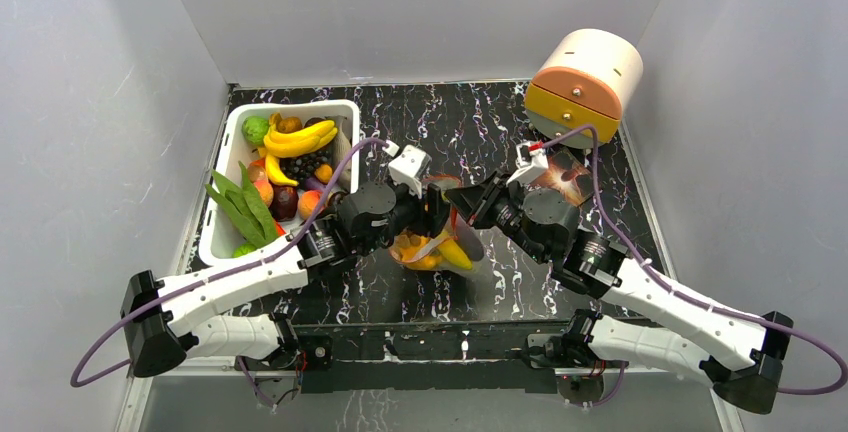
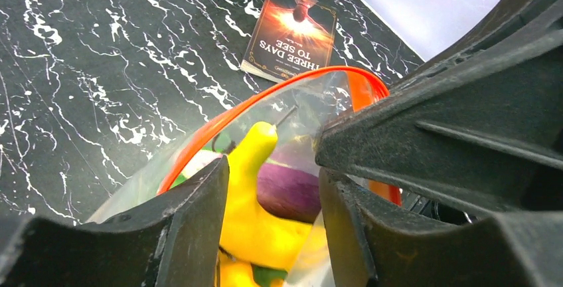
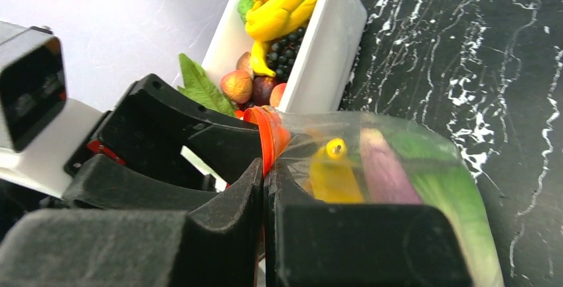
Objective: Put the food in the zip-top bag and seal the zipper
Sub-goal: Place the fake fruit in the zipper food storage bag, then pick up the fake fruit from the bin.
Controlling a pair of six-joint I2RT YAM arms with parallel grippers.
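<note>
Banana [image 2: 252,174] and purple piece [image 2: 290,192] are bagged, more food [image 1: 300,142] waits in the tub [image 1: 290,107]; the zipper [image 2: 265,98] gapes unsealed; right gripper [image 3: 265,182] pinches it, left gripper [image 2: 272,162] has jaws apart astride the zip-top bag [image 1: 436,249].

One bag [image 3: 398,167], one tub [image 1: 300,105], one book [image 2: 290,31]

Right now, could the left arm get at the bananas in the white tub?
Probably, once free: the bananas lie uncovered on top of the white tub, on that arm's side. But the left gripper is at the zip-top bag mouth, whose zipper the right gripper pinches.
</note>
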